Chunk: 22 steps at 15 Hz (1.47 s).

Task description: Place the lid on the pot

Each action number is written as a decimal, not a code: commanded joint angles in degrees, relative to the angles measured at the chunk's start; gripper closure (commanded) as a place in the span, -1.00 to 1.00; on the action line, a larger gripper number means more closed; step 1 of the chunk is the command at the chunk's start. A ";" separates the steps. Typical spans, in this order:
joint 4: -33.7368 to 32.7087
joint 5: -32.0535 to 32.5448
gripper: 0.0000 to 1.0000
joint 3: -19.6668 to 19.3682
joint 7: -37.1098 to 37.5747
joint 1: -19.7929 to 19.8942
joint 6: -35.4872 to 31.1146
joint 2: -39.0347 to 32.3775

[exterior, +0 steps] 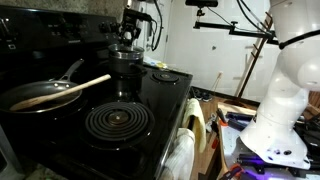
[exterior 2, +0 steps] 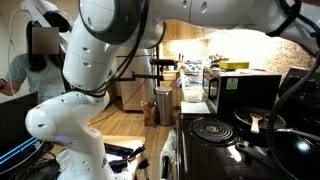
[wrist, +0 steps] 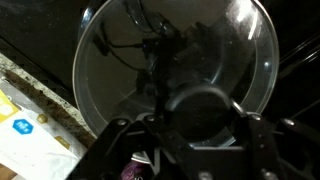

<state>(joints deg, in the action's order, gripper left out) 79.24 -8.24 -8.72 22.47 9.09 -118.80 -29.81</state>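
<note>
The clear glass lid (wrist: pixel 170 55) with its metal rim fills the wrist view, and its dark knob (wrist: pixel 203 108) sits between my fingers. My gripper (wrist: pixel 200 125) is shut on the knob. In an exterior view the gripper (exterior: pixel 127 38) holds the lid (exterior: pixel 125 51) right at the top of the small dark pot (exterior: pixel 124 68) at the back of the black stove. I cannot tell if the lid rests on the pot's rim. The pot is hidden in the wrist view.
A wide frying pan with a wooden spoon (exterior: pixel 45 95) sits on the stove beside the pot. A black spiral burner coil (exterior: pixel 118 122) lies in front, another burner (exterior: pixel 165 76) to the side. A cloth (exterior: pixel 185 150) hangs off the stove front. A person (exterior 2: pixel 28 60) stands behind the robot.
</note>
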 commanded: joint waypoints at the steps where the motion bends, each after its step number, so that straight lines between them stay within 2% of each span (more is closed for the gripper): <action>1: -1.43 -2.41 0.32 0.83 -1.23 1.11 1.21 -0.33; 19: -0.77 -4.60 0.32 1.40 -1.33 1.38 0.01 -1.70; 20: -0.80 -4.47 -0.68 1.34 -1.28 1.36 0.10 -1.67; 22: -1.03 -4.23 -0.82 1.12 -0.81 1.28 0.42 -1.63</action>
<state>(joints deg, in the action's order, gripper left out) 79.13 -11.00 -8.20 22.46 9.63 -119.07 -31.62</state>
